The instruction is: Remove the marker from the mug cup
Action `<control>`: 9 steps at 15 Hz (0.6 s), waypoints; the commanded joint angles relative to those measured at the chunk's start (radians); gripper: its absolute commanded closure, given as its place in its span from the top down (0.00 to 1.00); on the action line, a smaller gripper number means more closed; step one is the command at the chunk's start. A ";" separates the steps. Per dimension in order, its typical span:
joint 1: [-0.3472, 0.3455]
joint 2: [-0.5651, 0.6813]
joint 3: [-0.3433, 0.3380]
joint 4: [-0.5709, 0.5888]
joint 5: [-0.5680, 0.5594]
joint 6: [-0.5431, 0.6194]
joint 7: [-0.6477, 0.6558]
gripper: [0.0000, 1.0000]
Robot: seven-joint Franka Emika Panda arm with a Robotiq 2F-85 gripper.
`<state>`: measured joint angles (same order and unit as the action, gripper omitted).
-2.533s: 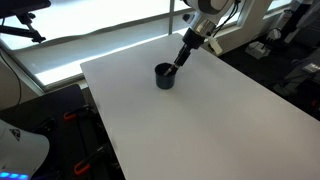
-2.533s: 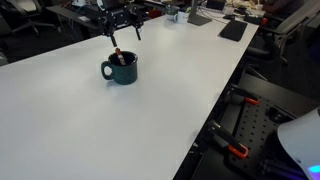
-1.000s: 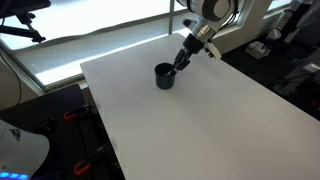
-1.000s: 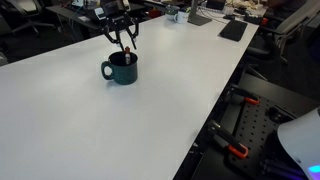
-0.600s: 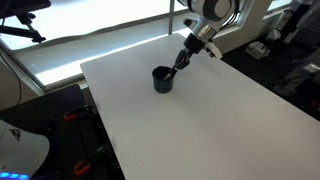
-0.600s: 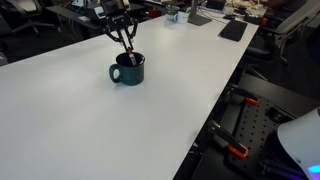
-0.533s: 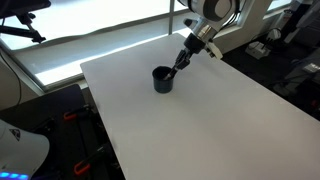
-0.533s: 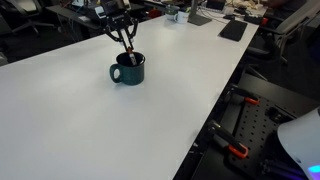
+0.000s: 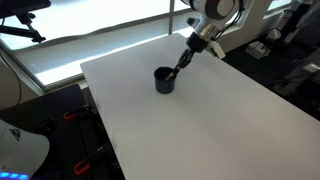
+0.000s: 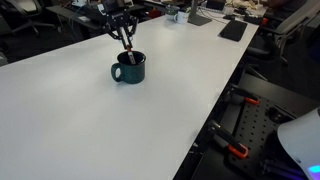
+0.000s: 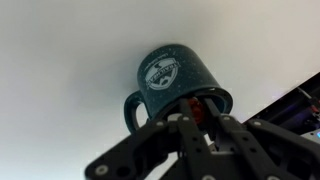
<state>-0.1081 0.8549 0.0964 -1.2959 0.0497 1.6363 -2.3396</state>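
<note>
Red marker (image 11: 197, 104) looks clenched in my hand (image 11: 199, 116) at frame centre, its tip inside the mug cup (image 11: 160, 75); lifting out remains.

Broad white desk (image 9: 210, 120), matte and plain. Resting directly on it, upright and well in from the edges, a dark mug cup (image 9: 164, 80); speckled teal in the wrist view, handle out sideways.

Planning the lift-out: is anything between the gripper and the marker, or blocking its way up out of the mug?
Nothing visible does. The gripper appears closed on the marker inside the mug cup; above the rim there is only the gripper itself.
</note>
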 commanded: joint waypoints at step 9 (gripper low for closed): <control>0.065 -0.282 0.016 -0.185 -0.019 0.179 0.086 0.04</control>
<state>-0.0602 0.6834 0.1119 -1.3752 0.0455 1.7409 -2.2872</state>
